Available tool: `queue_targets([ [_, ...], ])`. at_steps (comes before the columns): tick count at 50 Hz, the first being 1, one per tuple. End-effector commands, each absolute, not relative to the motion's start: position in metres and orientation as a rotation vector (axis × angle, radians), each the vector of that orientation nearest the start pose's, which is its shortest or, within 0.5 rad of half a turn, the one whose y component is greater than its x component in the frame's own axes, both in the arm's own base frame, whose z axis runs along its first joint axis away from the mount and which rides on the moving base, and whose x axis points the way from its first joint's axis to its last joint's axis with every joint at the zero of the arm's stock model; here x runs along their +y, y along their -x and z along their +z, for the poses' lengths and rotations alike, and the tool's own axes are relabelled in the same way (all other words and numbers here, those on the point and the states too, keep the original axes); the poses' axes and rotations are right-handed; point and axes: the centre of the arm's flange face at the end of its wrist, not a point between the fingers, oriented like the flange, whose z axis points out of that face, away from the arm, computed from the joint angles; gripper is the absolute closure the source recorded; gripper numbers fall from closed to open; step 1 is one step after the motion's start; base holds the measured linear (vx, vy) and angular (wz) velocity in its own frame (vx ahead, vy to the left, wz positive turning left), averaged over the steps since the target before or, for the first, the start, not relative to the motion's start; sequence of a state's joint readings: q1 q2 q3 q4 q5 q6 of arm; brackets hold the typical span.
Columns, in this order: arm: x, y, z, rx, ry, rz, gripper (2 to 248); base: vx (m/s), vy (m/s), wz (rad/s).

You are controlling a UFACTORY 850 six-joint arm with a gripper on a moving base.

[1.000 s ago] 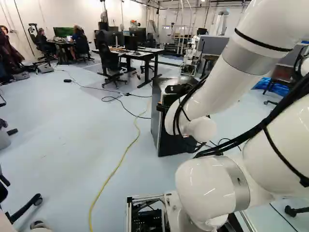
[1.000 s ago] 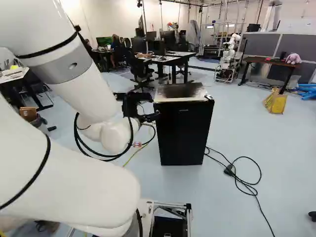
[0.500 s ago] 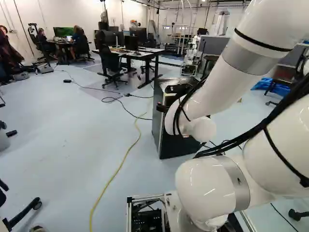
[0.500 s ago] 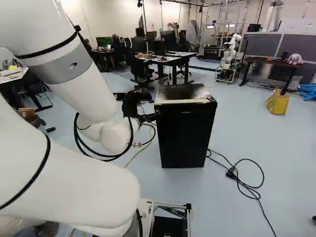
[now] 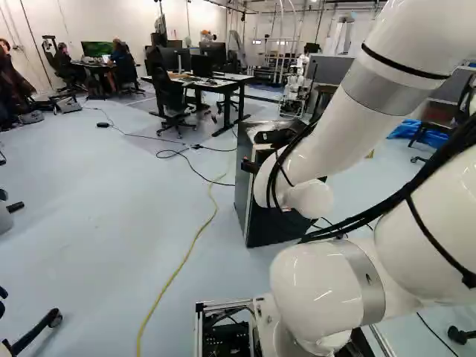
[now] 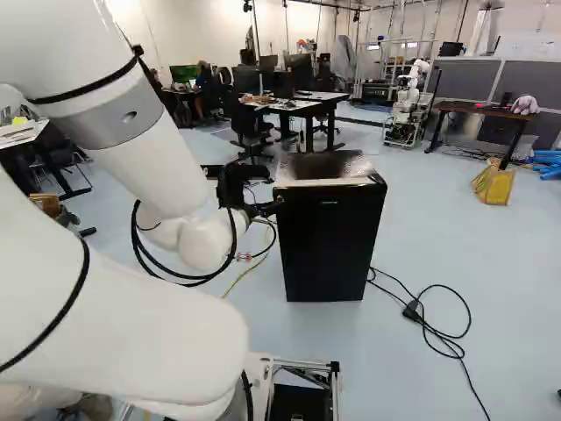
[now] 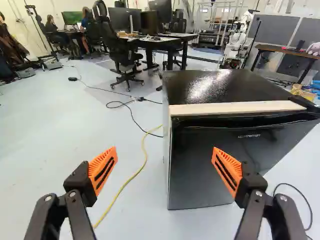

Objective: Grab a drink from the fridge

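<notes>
1. Left, on the floor (image 5: pixel 89 223): a yellow cable (image 5: pixel 176 270) runs past the fridge's left side, near to far.
2. Left of the fridge front: the arm (image 6: pixel 158 171) reaches forward. Its claw (image 7: pixel 164 154) stands wide open, orange pads well apart, with nothing gripped.
3. Centre: the black fridge (image 6: pixel 329 246) stands upright, its door (image 7: pixel 200 165) apparently closed. No drink is visible; presumably it is inside.
4. Step in hand, in my judgement: approach and alignment for opening the door. The next move calls for bringing one finger to the door's left edge or the recess under the pale strip (image 7: pixel 235 108), then drawing the door outward. The hinge is probably on the right. Risk noted: a finger may slip off, or the fridge may shift.
5. Right, on the floor: a black cord (image 6: pixel 438 329) lies looped beside the fridge. Another robot (image 6: pixel 406 105) stands far off.
</notes>
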State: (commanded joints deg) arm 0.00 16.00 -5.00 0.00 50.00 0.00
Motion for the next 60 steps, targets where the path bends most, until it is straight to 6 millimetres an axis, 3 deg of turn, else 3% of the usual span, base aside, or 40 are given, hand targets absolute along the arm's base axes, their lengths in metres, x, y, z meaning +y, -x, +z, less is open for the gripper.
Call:
queue_targets([
  [27, 0.005, -0.279, 0.367, 0.069, 2.558, -1.818, 3, 0.0, 0.0, 0.0],
  [60, 0.03, -0.318, 0.351, 0.205, 2.584, -1.777, 3, 0.0, 0.0, 0.0],
])
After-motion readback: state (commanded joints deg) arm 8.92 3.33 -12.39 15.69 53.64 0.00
